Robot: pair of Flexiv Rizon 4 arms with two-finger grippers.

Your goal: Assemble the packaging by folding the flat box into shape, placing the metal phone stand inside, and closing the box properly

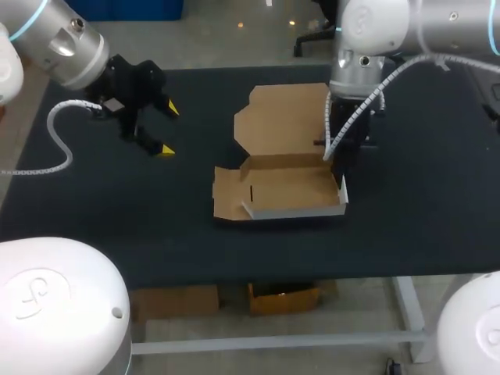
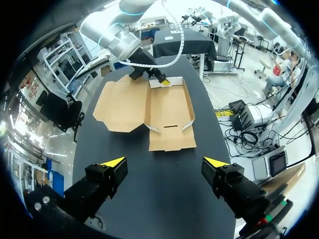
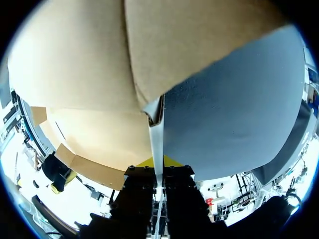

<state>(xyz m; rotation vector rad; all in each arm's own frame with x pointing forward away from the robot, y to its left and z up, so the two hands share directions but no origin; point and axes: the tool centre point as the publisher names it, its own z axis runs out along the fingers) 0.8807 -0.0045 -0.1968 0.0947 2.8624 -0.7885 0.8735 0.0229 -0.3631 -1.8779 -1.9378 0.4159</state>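
The brown cardboard box (image 1: 285, 187) lies half folded at the middle of the black table, its lid (image 1: 285, 117) spread flat behind it. A side flap (image 1: 226, 195) lies flat on its left, and the front wall stands up. My right gripper (image 1: 337, 168) is at the box's right end, shut on the thin upright side wall (image 3: 157, 129), which runs between its yellow tips (image 3: 158, 162). My left gripper (image 1: 167, 130) hangs wide open over the table, well left of the box and holding nothing. In the left wrist view the box (image 2: 167, 107) lies ahead of my left gripper (image 2: 164, 162). No phone stand shows.
The black mat (image 1: 117, 211) covers the table, with bare room to the left and in front of the box. The table's front edge (image 1: 258, 281) is close below the box. The right arm's white cable (image 1: 355, 117) hangs over the lid's right part.
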